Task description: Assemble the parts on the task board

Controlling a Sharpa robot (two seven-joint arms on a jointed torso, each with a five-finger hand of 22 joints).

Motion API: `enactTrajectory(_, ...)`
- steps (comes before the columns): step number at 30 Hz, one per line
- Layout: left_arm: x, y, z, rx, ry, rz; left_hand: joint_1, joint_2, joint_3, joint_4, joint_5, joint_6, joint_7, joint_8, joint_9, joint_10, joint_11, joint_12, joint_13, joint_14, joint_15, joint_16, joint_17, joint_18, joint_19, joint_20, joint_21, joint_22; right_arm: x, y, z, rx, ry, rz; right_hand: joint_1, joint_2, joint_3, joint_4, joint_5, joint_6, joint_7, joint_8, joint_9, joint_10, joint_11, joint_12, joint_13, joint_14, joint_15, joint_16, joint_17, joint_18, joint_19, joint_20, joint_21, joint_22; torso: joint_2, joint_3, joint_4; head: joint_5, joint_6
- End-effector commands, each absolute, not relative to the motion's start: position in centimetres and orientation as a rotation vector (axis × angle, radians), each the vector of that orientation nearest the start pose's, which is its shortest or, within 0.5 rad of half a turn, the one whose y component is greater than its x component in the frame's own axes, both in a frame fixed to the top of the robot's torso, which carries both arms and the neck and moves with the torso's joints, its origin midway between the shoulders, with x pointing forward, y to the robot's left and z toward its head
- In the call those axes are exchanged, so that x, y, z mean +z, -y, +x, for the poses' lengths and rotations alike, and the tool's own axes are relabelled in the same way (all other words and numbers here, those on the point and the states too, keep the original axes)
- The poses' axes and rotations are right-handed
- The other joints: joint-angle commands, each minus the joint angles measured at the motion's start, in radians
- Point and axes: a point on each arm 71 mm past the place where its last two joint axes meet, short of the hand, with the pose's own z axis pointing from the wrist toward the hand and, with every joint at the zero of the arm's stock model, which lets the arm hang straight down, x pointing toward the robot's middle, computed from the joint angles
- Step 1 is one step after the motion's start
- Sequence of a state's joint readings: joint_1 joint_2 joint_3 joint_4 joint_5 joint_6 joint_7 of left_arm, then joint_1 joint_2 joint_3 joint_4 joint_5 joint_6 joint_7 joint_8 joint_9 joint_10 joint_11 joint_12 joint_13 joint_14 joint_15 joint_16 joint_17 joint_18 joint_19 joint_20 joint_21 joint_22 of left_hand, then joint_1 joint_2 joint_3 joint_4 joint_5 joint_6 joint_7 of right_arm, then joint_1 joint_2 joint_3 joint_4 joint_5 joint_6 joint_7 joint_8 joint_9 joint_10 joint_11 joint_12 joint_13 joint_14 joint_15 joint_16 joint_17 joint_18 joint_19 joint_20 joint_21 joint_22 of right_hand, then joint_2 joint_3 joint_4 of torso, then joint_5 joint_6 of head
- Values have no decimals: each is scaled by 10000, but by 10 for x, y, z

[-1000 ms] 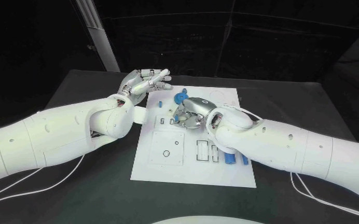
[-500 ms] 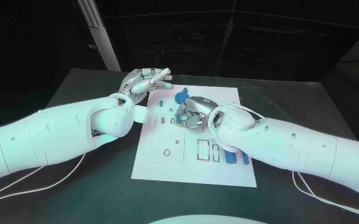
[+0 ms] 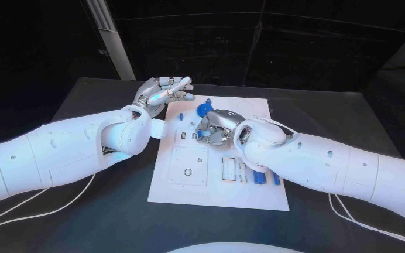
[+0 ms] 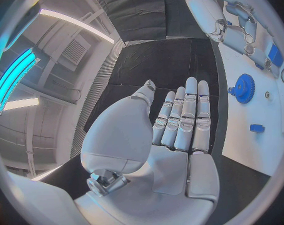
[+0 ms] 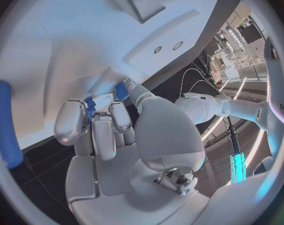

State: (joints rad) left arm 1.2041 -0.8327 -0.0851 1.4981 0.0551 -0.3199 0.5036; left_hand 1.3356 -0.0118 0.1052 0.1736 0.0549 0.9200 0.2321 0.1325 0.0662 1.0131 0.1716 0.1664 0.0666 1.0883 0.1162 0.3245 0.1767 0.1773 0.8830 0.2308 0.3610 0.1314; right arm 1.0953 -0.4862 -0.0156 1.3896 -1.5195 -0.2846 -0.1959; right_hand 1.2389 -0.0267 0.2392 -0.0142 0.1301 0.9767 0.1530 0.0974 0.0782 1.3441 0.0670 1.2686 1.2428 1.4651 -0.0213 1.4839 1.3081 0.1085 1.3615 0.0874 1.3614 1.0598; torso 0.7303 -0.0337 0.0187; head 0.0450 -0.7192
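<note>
The white task board [image 3: 190,183] lies in the middle of the black table. My right hand [image 3: 216,129] is held low over the board's middle, fingers curled in around a small blue part [image 5: 90,106] that shows between its fingertips. A blue gear [image 3: 203,109] sits on the board just beyond that hand, also seen as the gear [image 4: 244,88] from the left wrist. My left hand [image 3: 160,93] hovers off the board's far left corner, palm [image 4: 173,150] flat, fingers straight and apart, holding nothing. A small blue piece [image 4: 257,128] lies on the board near it.
Two blue pegs [image 3: 258,177] lie at the board's near right, by my right forearm [image 3: 321,162]. A long blue peg [image 5: 5,120] shows beside the right hand. Bare black table [image 3: 101,218] surrounds the board.
</note>
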Motion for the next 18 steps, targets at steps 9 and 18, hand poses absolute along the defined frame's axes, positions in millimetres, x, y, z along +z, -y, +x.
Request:
enactTrajectory(9,-187,-214,491,-15849,-13346,-11189,27,96,-7,-77,-21,28,-21,-34,12,25,-8,-61,3,-1,3,-32,9,63,75,-14,-45,-9,-232,59,472,7583,-17324,-1957,-129,-146,-222,71,74,-225,34,-104,-21,-243,7,-237,-206,674,102,-65,808,-143,-83,57,-81,-86,2,8,5,-32,-14)
enactTrajectory(18,-187,-214,491,-15875,-13370,-11191,25,101,-10,-79,-22,26,-19,-39,11,24,-7,-66,2,-3,3,-35,12,63,76,-14,-48,-13,-226,58,471,7922,-16736,-1557,-665,-349,-1341,759,-502,-890,182,-290,-67,-845,149,-947,-1000,613,221,-214,582,-73,-266,155,-289,-496,1,5,6,-33,14)
